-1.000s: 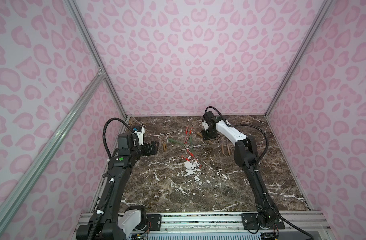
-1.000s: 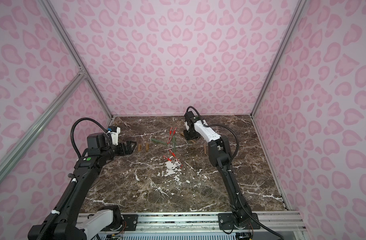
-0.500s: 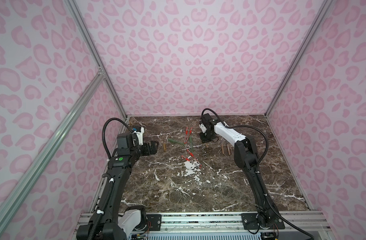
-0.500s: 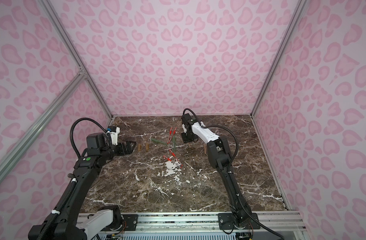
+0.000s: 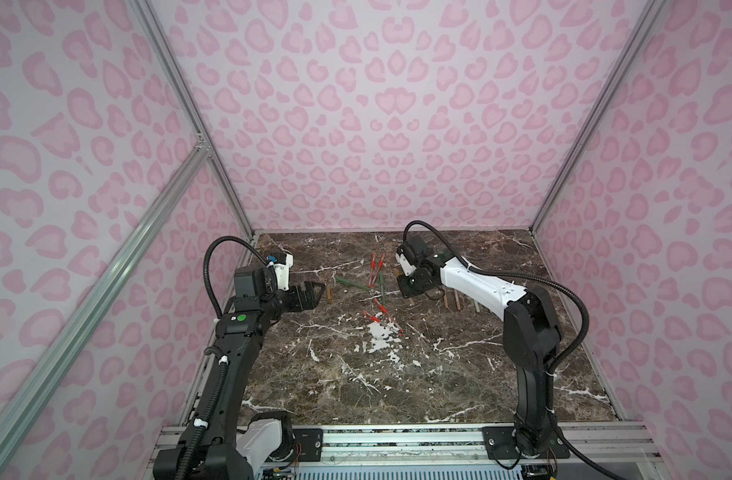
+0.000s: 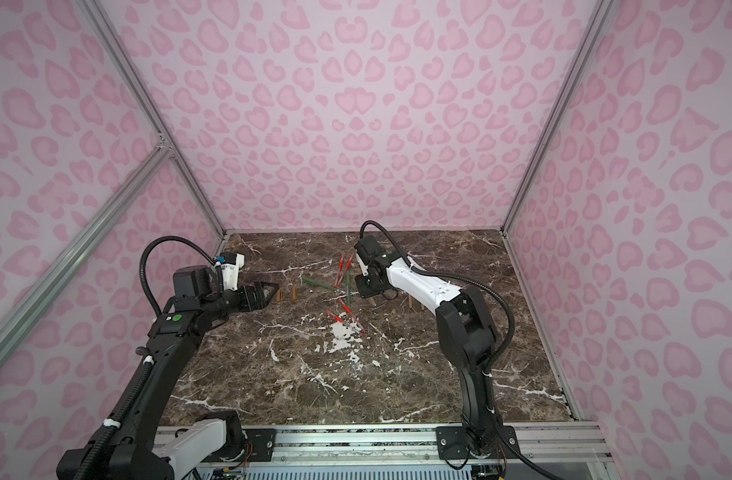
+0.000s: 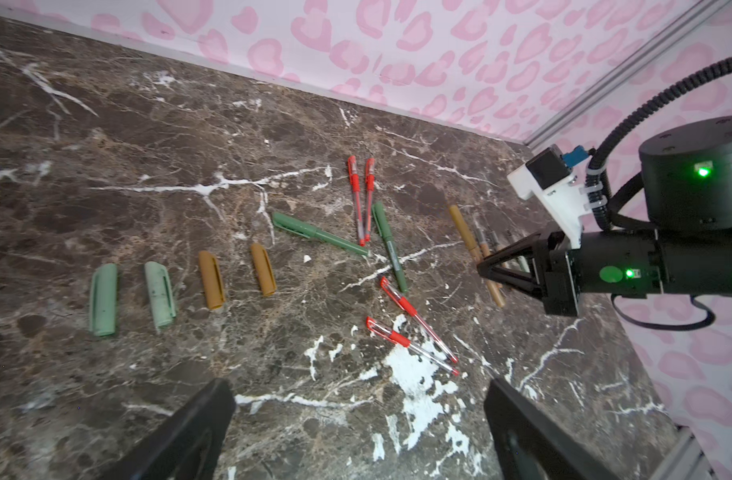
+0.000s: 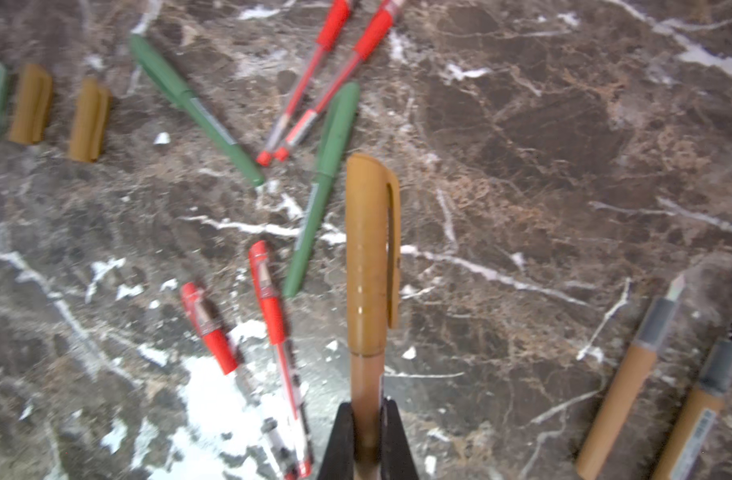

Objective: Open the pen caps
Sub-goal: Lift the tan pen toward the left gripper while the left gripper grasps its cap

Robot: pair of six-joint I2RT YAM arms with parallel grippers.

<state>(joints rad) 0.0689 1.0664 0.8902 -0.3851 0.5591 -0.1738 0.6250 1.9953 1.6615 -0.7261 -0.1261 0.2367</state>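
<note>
While our right gripper [image 8: 366,436] pinches the barrel of a capped tan pen [image 8: 366,266], our left gripper [image 7: 356,432] hangs spread wide w/ nothing in it, over the glossy brown marble table [image 7: 148,145]. Loose pen caps [image 7: 160,291], short slim tubes w/ clips, lie in a row near the left gripper: two pale green, two tan; two capped dark green pens [image 7: 320,233] & four red pens [image 7: 397,297] lie mid-table; uncapped tan barrels [image 8: 618,395] lie beside the right gripper.

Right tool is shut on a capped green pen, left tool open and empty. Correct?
Not quite: the pen in the right tool is tan-brown, not green, as the right wrist view shows. It is capped. The left tool is open and empty.
</note>
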